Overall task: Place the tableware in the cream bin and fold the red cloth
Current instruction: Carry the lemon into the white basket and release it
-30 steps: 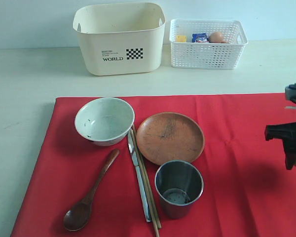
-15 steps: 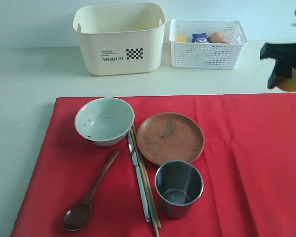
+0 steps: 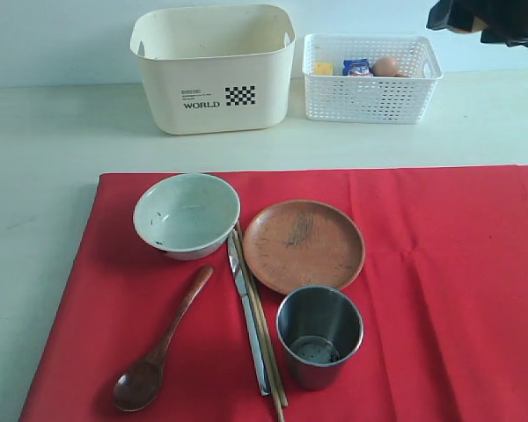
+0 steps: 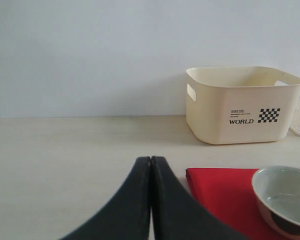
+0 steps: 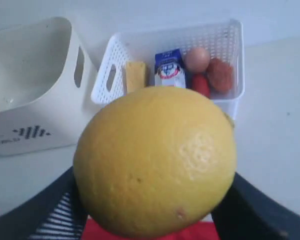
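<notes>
On the red cloth (image 3: 449,290) lie the pale bowl (image 3: 187,214), brown plate (image 3: 304,244), steel cup (image 3: 319,334), wooden spoon (image 3: 158,347), knife (image 3: 246,321) and chopsticks (image 3: 266,338). The cream bin (image 3: 213,70) stands behind the cloth on the bare table. My right gripper (image 3: 480,19) is high at the back right, to the right of the white basket, shut on a large yellow fruit (image 5: 155,160) that fills the right wrist view. My left gripper (image 4: 150,159) is shut with nothing in it, high over the table left of the cloth's corner (image 4: 220,192) and the bowl (image 4: 282,195).
A white lattice basket (image 3: 427,88) beside the cream bin holds toy foods: cheese (image 5: 135,75), a milk carton (image 5: 169,70), an egg (image 5: 197,59) and red pieces (image 5: 220,75). Bare table surrounds the cloth on the left and at the back.
My right gripper has risen from the cloth's right edge up and back to the right of the white basket, carrying the yellow fruit. The tableware has not moved.
</notes>
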You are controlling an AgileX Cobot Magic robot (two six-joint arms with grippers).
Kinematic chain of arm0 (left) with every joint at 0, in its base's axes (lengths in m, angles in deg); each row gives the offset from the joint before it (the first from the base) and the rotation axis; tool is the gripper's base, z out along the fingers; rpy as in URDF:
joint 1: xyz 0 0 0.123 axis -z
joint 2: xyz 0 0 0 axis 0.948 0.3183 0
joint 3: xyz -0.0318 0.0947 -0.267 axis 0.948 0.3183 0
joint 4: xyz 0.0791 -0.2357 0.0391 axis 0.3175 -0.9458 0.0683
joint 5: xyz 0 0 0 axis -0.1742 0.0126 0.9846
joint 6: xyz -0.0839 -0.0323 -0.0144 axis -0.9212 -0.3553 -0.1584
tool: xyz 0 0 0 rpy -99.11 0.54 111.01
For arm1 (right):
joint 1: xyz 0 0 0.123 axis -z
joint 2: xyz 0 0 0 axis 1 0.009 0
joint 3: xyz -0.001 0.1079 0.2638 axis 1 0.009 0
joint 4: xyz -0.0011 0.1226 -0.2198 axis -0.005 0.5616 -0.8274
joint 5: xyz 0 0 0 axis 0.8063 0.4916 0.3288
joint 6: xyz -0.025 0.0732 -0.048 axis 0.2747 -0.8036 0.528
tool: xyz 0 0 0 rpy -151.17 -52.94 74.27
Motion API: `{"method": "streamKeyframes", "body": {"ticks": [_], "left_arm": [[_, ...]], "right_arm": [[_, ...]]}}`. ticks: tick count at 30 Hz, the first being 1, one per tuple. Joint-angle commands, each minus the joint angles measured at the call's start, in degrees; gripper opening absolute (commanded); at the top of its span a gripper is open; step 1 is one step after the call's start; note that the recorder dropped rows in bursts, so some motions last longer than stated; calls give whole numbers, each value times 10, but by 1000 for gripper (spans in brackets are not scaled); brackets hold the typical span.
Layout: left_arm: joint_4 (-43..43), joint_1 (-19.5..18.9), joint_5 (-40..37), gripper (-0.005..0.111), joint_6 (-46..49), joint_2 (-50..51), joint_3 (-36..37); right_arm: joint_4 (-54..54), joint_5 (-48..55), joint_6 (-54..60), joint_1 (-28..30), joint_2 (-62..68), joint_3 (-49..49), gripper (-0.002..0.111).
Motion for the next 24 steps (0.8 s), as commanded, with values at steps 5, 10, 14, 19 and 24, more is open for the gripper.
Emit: {"method": "streamKeyframes", "body": {"ticks": [5,10,14,19,24], "left_arm": [[-7,5,1,1,-2,-4,2],[-7,5,1,1,-2,-4,2],[-7,5,1,1,-2,-4,2],[-7,5,1,1,-2,-4,2],[-7,5,1,1,-2,-4,2]], "right_arm": [[16,-57,78,1,92,-89,0],[26,-31,78,1,170,-184,0],[27,-11,78,1,224,-238,0],[27,1,77,-6,281,-299,0],[21,42,77,-16,343,-373,0]]}}
